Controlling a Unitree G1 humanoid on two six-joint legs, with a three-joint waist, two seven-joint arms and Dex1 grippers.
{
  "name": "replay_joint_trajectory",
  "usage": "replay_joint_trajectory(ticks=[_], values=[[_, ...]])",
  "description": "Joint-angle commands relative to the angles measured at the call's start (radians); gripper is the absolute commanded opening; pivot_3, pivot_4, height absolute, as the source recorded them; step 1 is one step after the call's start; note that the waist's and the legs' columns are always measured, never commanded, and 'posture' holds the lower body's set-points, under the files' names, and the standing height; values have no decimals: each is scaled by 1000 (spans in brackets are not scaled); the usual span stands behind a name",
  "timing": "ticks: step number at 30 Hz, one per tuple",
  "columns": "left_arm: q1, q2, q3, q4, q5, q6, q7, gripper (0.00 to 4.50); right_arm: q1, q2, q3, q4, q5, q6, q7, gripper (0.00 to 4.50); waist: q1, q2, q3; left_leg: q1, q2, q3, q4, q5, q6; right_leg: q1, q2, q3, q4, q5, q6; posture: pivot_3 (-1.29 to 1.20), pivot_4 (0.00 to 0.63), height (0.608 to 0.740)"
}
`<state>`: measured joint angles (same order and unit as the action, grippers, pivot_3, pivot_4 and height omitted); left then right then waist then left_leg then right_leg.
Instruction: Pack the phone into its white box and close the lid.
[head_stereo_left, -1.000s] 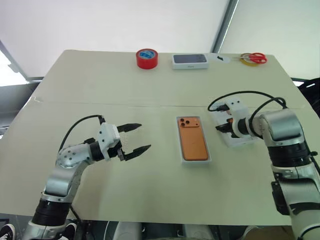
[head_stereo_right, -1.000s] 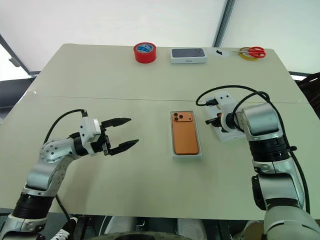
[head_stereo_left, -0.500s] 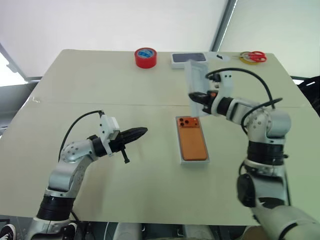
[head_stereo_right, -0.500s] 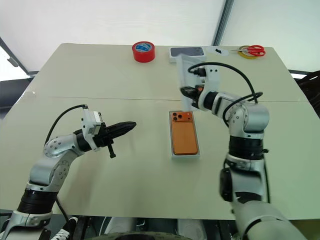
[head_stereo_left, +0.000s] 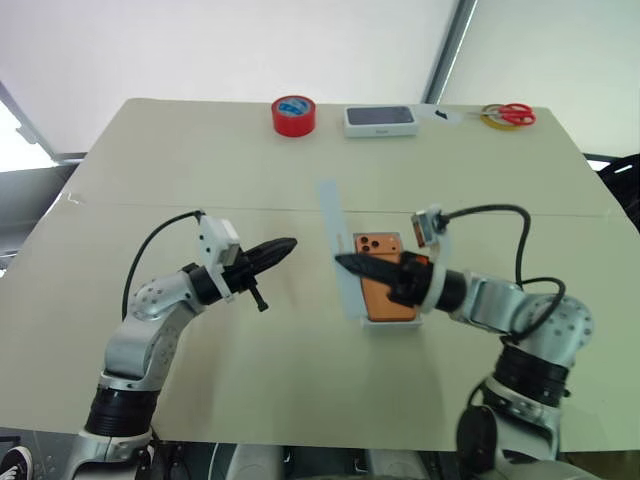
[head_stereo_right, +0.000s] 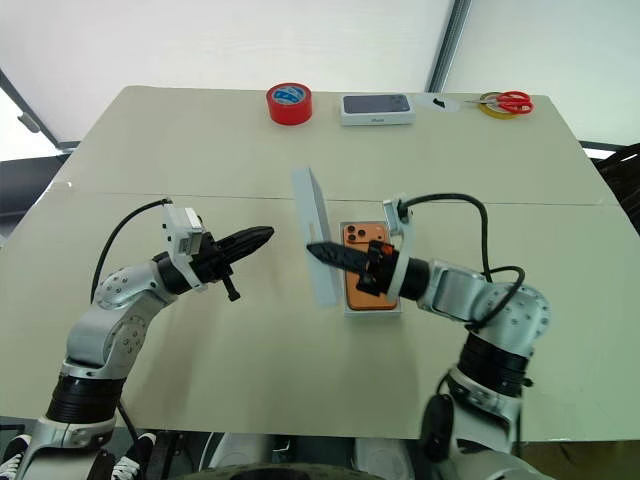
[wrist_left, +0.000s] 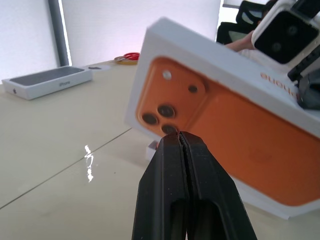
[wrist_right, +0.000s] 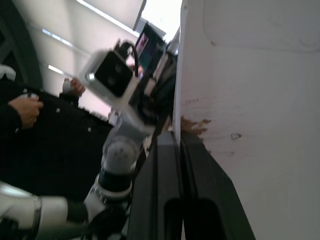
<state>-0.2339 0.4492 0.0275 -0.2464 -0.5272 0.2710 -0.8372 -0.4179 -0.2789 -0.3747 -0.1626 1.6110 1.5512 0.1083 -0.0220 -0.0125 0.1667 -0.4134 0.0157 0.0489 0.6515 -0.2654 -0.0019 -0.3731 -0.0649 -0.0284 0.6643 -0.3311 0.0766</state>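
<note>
- Left eye view: the phone (head_stereo_left: 385, 283) lies orange back up inside the white box (head_stereo_left: 392, 322), a little right of the middle of the frame on the table (head_stereo_left: 200, 160). So the packing step looks done. The right gripper (head_stereo_left: 345, 264) has its fingers shut on one edge of the lid (head_stereo_left: 336, 243), which stands on edge in the air, just left of the box and not over it. The closing step is therefore not yet done: the lid must be laid flat, lined up and pressed down.
- Right eye view: the left gripper (head_stereo_right: 262, 235), at centre left, has its fingers pressed together on nothing and points toward the lid, near it but apart. At the top of the frame, well away, are a red tape roll (head_stereo_right: 288, 102), a closed box with dark top (head_stereo_right: 377, 108) and scissors (head_stereo_right: 503, 102); they seem to have no part in the task.
- Left wrist view: the closed fingers (wrist_left: 172, 170) rise from the bottom centre. Behind them the outer face of the lid fills the right half, showing a printed orange phone; it is tilted.
- Right wrist view: the fingers (wrist_right: 167, 170) at bottom centre pinch the lid's wall, and its pale inner side covers the right half. The left arm is seen at the left, and a person's hand (wrist_right: 24, 111) at the far left edge.
</note>
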Motion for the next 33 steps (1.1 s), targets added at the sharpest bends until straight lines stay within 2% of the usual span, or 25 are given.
replay_joint_trajectory(ticks=[1,4,7,11,15,20,21,24,26,29,31,33], values=[[7,2,10,-42,-11,1,5,45,15,-71,149,24,286,-154,-136,0,-2,0,0,0,0,0,0,0,0,0,1,0,0,0,0,0,150,740],[24,-3,-19,-54,3,0,8,45,24,-146,269,34,335,-211,-208,0,2,0,0,0,1,0,0,0,0,0,2,0,0,0,0,0,150,740],[52,-10,-53,-56,32,-5,15,45,13,-162,324,50,308,-280,-242,0,7,0,0,-1,1,0,1,0,0,0,2,0,-1,0,0,0,150,740],[73,-12,-82,-37,76,-13,22,45,-11,-170,344,92,252,-340,-251,0,11,-1,0,-2,1,0,2,0,0,0,1,0,-1,0,0,0,150,740],[58,-60,-115,28,113,-50,28,45,2,-183,338,118,168,-379,-241,0,10,-1,0,-2,1,0,2,0,0,0,1,0,-1,0,0,0,150,740],[2,-112,-147,111,139,-81,17,45,16,-183,309,181,168,-420,-256,0,13,-1,-1,-1,1,-1,2,0,0,1,1,0,-1,0,0,0,150,740],[-10,-119,-155,127,149,-91,13,0,16,-185,306,194,183,-420,-260,604,13,-1,-1,-1,1,-1,2,0,0,1,1,0,-1,0,0,0,150,740],[-81,-171,-187,212,171,-118,6,0,16,-222,270,162,166,-428,-230,1881,15,-1,-1,-1,0,-1,2,0,0,1,1,0,-1,0,0,0,150,740],[-113,-203,-196,252,175,-126,5,0,20,-276,253,143,74,-428,-172,1881,16,-1,-1,-2,0,0,2,0,1,1,1,0,-1,0,0,0,150,740],[-142,-237,-215,298,197,-148,0,0,21,-338,199,179,30,-433,-92,1881,15,-2,-1,-2,0,-1,3,-1,1,1,1,0,-1,0,1,0,150,740],[-163,-267,-226,328,201,-153,2,0,22,-425,209,161,-130,-462,28,1881,14,-1,-1,-2,0,0,2,-1,1,1,1,0,-1,0,1,0,150,740],[-168,-288,-234,339,204,-156,-2,0,10,-460,183,194,-192,-477,89,1881,12,-1,-1,-4,0,0,2,-1,1,-1,2,0,-1,0,1,0,150,740]])
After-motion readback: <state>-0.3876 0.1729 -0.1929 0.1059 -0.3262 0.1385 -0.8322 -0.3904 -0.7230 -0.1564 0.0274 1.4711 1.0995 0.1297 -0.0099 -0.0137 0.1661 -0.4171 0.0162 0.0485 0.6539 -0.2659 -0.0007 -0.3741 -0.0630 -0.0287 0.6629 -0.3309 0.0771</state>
